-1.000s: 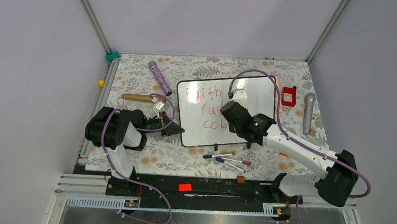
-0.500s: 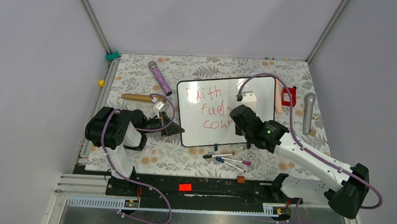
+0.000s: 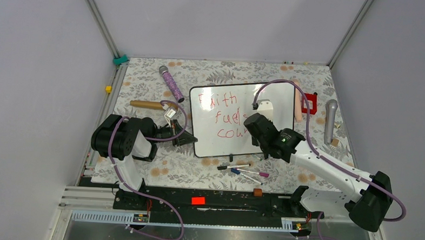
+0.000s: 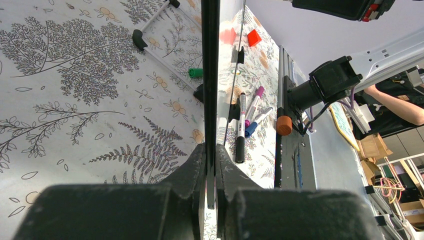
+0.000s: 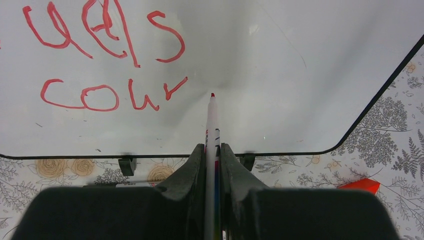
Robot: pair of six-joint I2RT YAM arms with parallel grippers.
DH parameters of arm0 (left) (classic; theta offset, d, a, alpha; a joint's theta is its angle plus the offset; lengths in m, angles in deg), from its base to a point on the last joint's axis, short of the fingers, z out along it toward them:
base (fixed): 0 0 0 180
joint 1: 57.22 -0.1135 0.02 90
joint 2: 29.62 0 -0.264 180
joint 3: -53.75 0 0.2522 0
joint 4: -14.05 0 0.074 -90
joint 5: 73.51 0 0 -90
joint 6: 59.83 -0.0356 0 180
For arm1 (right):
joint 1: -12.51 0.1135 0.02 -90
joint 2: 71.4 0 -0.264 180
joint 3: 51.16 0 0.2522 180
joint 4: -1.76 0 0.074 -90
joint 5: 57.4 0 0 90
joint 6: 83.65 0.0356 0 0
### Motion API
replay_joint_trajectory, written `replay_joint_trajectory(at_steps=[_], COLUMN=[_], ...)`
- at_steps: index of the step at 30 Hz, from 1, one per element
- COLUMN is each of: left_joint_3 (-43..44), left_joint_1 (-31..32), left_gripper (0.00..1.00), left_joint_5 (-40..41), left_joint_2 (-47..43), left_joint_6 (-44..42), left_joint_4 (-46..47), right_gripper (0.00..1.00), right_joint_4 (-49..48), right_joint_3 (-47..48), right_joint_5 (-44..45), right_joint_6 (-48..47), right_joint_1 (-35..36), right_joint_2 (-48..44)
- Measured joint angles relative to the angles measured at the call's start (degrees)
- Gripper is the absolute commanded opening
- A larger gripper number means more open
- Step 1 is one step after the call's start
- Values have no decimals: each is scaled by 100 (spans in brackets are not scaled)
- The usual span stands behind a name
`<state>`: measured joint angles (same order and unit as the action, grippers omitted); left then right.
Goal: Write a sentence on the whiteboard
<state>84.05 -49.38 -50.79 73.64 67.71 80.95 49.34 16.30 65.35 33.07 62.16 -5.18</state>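
The whiteboard [image 3: 204,137] lies on the floral table, and its surface also fills the right wrist view [image 5: 300,60]. The red sentence [image 3: 225,118] reads "Faith", "fuels", "cour" in three staggered lines; the right wrist view shows "uels" and "cour" [image 5: 82,97]. My right gripper [image 3: 252,123] is shut on a red marker [image 5: 211,125]. Its tip [image 5: 212,95] meets the board just right of the "r". My left gripper [image 3: 190,140] is shut on the board's left edge, seen edge-on in the left wrist view [image 4: 210,60], between my fingers [image 4: 197,160].
Several loose markers [image 3: 243,171] lie in front of the board and show in the left wrist view [image 4: 241,125]. A purple tube [image 3: 171,83] and a wooden roller [image 3: 146,104] lie to the left. A red box [image 3: 309,103] and a grey microphone [image 3: 330,121] lie to the right.
My right gripper moved right along the third line, then back a little to the left. The line now reads "cour". The left arm has not moved.
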Motion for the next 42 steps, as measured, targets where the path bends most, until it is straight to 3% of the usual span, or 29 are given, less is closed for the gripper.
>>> replay_joint_trajectory(at_steps=[15,26,42], left_joint_3=[0,0,0], left_joint_1=[-2,-2,-2], left_gripper=[0,0,0], left_joint_5=[2,2,0], left_joint_2=[0,0,0], left_joint_6=[7,4,2], left_joint_4=[0,0,2], right_gripper=[0,0,0], right_joint_4=[-286,-396,-7], right_joint_3=[15,-57,-96], right_joint_5=[195,-295,-87], right_joint_6=[-127,-173,-98], right_joint_1=[-83,-85,-94], right_joint_2=[267,216,190])
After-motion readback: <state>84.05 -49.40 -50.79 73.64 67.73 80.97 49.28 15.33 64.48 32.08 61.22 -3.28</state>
